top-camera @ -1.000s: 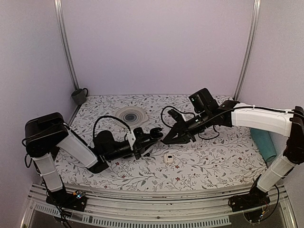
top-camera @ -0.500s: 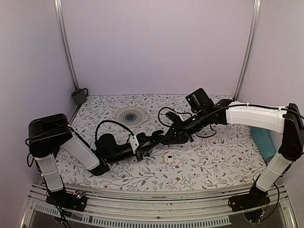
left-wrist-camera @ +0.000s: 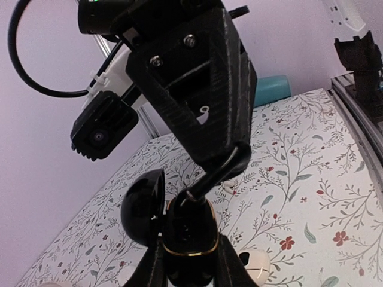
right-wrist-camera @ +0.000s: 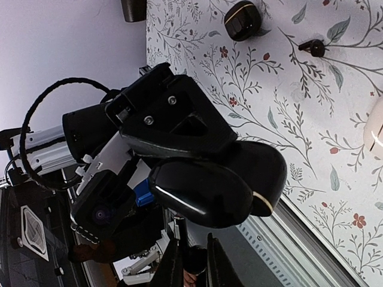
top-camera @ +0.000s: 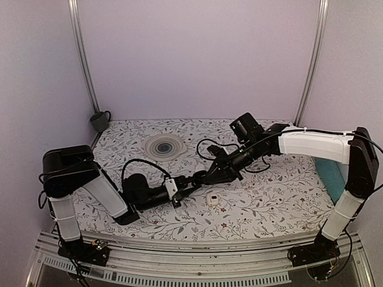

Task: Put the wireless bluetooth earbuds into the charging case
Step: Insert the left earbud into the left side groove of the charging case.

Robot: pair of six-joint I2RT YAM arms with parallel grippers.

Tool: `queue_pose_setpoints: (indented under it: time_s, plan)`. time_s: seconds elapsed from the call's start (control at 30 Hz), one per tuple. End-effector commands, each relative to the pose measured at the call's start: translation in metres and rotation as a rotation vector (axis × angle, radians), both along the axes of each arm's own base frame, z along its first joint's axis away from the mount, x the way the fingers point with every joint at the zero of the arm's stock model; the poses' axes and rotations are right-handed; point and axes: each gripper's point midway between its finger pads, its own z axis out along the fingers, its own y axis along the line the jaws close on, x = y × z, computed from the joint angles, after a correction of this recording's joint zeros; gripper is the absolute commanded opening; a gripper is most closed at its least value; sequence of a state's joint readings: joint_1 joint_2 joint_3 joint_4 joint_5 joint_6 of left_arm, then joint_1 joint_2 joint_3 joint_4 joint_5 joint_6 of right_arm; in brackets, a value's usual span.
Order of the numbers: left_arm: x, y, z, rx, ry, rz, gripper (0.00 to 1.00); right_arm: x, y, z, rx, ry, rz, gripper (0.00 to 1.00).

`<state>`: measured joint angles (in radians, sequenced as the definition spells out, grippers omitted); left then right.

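**Left jaws clamped on the glossy black round charging case (left-wrist-camera: 187,234); right jaws pressed shut directly over its open mouth.**

The case's domed lid (left-wrist-camera: 143,206) stands hinged open, with a gold rim around the mouth. The right jaws' tip reaches into that mouth, but whether an earbud is pinched there cannot be told. The right arm's black body fills the upper middle of the left wrist view and hides part of the surface (top-camera: 269,203). A small white oval case (top-camera: 212,198) lies just beside the meeting point. Only the right wrist view shows one tiny glossy black earbud (right-wrist-camera: 314,46) lying loose on the floral cloth, near a small round black gold-rimmed object (right-wrist-camera: 242,20). The top view shows the grey ringed round mat (top-camera: 164,145), the dark cup (top-camera: 100,120) in the far left corner and the teal roll (top-camera: 330,174) at the right edge.
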<state>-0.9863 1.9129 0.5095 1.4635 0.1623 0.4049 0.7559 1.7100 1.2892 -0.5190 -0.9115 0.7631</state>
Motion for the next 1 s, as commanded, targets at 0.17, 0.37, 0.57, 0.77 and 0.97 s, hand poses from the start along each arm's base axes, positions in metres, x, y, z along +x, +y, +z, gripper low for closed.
queue_pose_setpoints:
  time_s: [0.17, 0.37, 0.57, 0.77, 0.97]
  plan:
    - [-0.010, -0.003, 0.001, -0.003, -0.080, -0.013, 0.00, 0.002, -0.003, -0.004, -0.032, 0.048, 0.005, 0.12]
    - [-0.011, -0.005, -0.002, 0.010, -0.095, -0.014, 0.00, 0.003, -0.001, -0.009, -0.043, 0.072, 0.002, 0.12]
    - [-0.011, -0.010, -0.019, 0.050, -0.084, -0.019, 0.00, 0.004, 0.001, -0.016, -0.064, 0.096, 0.008, 0.12]
    - [-0.011, -0.012, -0.022, 0.048, -0.081, -0.010, 0.00, 0.004, -0.002, -0.024, -0.099, 0.113, 0.004, 0.12]
    - [-0.011, -0.011, -0.022, 0.035, -0.075, -0.009, 0.00, 0.000, -0.007, -0.029, -0.118, 0.122, 0.005, 0.12]
